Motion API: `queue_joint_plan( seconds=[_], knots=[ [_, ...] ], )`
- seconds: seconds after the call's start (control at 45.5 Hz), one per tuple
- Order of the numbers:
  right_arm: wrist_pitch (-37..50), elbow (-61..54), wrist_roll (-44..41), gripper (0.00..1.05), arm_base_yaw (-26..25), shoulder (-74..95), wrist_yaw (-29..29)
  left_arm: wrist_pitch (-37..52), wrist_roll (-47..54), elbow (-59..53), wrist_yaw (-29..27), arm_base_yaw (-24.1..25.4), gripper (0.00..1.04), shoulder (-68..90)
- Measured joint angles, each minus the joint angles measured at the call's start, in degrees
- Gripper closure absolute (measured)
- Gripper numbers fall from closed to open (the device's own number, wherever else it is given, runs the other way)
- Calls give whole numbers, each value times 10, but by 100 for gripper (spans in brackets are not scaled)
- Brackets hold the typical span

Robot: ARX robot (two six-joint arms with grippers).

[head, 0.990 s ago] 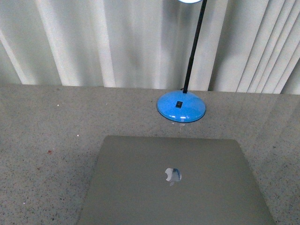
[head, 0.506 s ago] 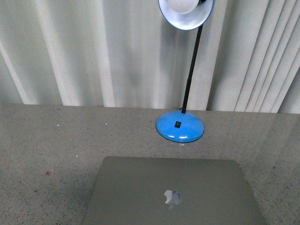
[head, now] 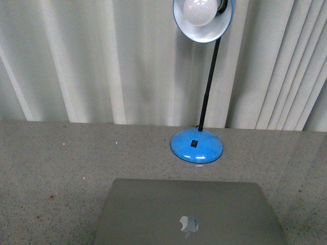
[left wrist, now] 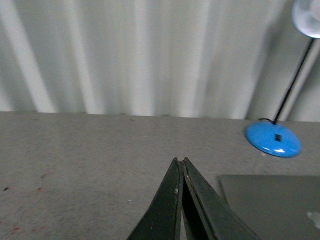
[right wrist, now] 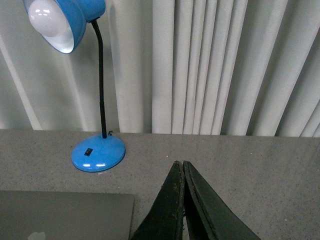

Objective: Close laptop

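Observation:
The laptop lies flat on the speckled grey table with its silver-grey lid down and the apple logo facing up, at the near edge of the front view. Neither arm shows in that view. In the left wrist view my left gripper is shut and empty, above bare table beside the laptop. My right gripper is also shut and empty, hanging over the table beside the other side of the laptop. Nothing touches the lid.
A blue desk lamp stands just behind the laptop, its round base on the table and its shade high above. A white pleated curtain closes off the back. Speckled table stretches to both sides.
The front view has tilted up: the laptop and lamp base have slid lower in the picture and the lamp's shade has come mostly into view. The lid stays flat.

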Motion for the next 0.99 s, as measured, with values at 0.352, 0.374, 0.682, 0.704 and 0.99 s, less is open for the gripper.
queue_joint_plan(
  seconds=[0.352,0.374,0.682,0.704,0.99],
  knots=[
    [-20,-41,1,102,0,-63,0,-96,0,-25,-1,-10,101,-120],
    [-22,-43,1,102,0,-66,0,-96,0,-26,-1,-10,101,-126],
    [-43,-57,1,102,0,-102,0,-96,0,-26,-1,-10,101,-137],
    [-40,-61,1,102,0,-107,0,-96,0,-26,-1,-10,101,-137],
    [-134,-74,1,102,0,-213,0,-96,0,-26,-2,-10,101,-138]
  ],
)
